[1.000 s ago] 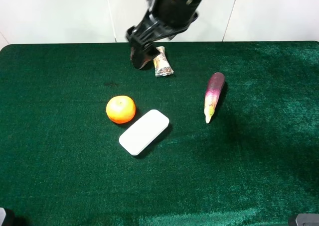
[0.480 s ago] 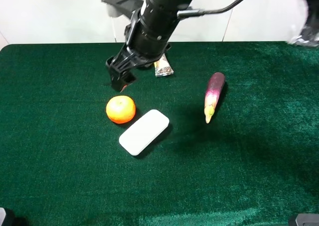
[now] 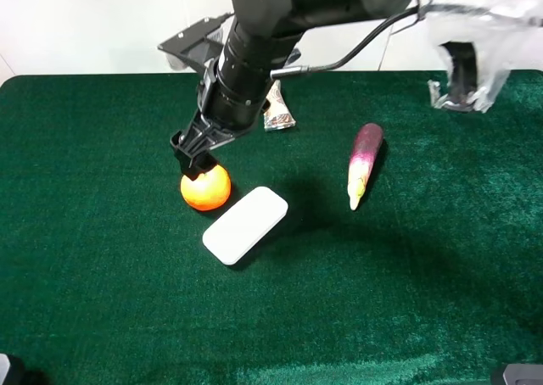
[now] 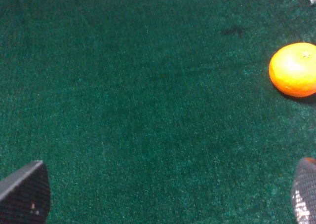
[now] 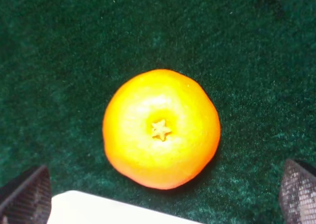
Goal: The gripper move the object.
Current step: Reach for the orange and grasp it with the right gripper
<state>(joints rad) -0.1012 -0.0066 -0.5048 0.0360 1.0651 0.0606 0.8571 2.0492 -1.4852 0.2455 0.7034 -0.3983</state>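
Over green cloth [image 3: 102, 300] below a white wall [image 3: 85, 20], the right gripper [image 3: 193, 163] gapes above the orange [image 3: 206, 192].

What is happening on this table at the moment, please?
The right hand hovers directly over the orange, open, a finger to each side, not yet gripping it. The orange sits on the green cloth beside a white case. The left hand is open too and holds nothing.
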